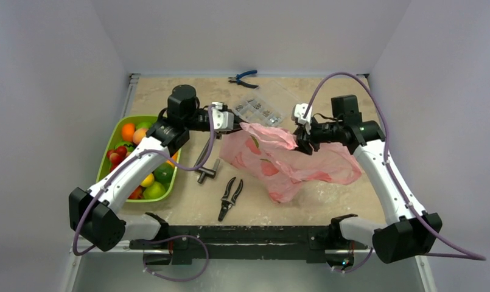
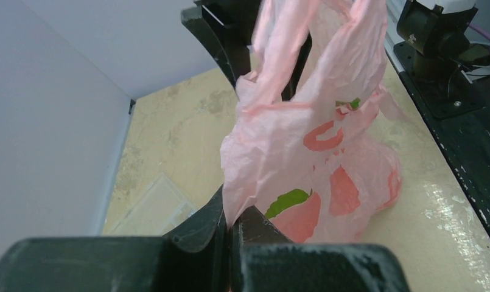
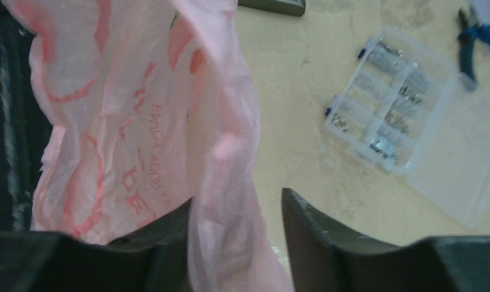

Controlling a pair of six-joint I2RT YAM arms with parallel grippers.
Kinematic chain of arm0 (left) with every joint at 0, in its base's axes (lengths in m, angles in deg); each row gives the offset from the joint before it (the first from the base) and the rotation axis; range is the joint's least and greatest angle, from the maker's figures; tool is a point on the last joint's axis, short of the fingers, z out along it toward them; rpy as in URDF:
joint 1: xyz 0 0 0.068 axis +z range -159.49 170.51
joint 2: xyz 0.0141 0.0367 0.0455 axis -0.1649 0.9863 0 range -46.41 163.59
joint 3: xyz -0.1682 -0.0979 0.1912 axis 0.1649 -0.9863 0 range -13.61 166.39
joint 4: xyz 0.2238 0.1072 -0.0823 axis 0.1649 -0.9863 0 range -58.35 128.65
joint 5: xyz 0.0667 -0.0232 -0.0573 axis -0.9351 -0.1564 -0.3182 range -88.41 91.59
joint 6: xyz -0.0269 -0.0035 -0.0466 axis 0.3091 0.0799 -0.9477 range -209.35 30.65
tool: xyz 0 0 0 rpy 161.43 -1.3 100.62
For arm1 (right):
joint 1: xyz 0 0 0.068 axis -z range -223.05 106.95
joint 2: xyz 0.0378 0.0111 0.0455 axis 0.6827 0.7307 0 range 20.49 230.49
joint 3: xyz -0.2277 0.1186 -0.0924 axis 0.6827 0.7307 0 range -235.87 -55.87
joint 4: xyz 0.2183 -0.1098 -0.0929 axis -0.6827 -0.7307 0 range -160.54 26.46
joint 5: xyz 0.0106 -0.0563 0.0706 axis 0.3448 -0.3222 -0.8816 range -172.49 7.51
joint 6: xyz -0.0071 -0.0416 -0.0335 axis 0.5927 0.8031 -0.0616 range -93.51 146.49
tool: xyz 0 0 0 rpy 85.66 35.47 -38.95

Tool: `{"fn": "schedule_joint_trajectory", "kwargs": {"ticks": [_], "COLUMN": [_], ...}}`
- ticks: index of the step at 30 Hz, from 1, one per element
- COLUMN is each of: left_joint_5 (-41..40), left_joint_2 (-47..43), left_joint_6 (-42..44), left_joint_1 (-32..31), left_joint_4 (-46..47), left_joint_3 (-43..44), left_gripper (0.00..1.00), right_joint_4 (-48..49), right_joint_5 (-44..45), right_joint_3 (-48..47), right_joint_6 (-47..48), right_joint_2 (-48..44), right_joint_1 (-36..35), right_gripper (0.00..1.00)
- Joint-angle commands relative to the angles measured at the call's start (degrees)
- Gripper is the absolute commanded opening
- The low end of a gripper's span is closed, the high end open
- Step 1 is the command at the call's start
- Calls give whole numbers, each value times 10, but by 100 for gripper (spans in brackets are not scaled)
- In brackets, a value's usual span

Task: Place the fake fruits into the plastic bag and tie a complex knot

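Note:
The pink plastic bag (image 1: 285, 161) hangs stretched between my two grippers above the table's middle, its lower part resting on the table. My left gripper (image 1: 239, 125) is shut on one edge of the bag (image 2: 309, 158); in the left wrist view (image 2: 230, 213) the film is pinched between the jaws. My right gripper (image 1: 300, 141) is at the bag's other upper edge. In the right wrist view (image 3: 236, 210) its jaws stand apart, with a strand of the bag (image 3: 120, 115) lying between them against the left finger. The fake fruits (image 1: 139, 158) lie in the lime-green tray (image 1: 108, 152) at the left. No knot shows.
Black pliers (image 1: 230, 198) lie in front of the bag and a T-shaped metal tool (image 1: 207, 167) lies left of it. A clear parts box (image 1: 257, 109) and blue-handled pliers (image 1: 243, 78) lie at the back; both show in the right wrist view, the box (image 3: 388, 121) and the pliers (image 3: 479, 36).

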Motion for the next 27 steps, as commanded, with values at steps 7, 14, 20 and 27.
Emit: {"fn": "schedule_joint_trajectory", "kwargs": {"ticks": [7, 14, 20, 27], "left_joint_5": [-114, -273, -379, -528], "left_joint_2": [29, -115, -178, -19], "left_joint_6": [-427, -421, -430, -482], "left_joint_1": [97, 88, -42, -118], "left_joint_4": [216, 35, -38, -2], "left_joint_3": [22, -49, -100, 2], "left_gripper": [82, 100, 100, 100], "right_joint_4": [187, 209, 226, 305], "right_joint_5": [126, 245, 228, 119], "right_joint_3": [-10, 9, 41, 89], "right_joint_6": [-435, -733, -843, -913], "right_joint_2": [-52, -63, -73, -105], "right_joint_1": [3, 9, 8, 8], "right_gripper": [0, 0, 0, 0]}}
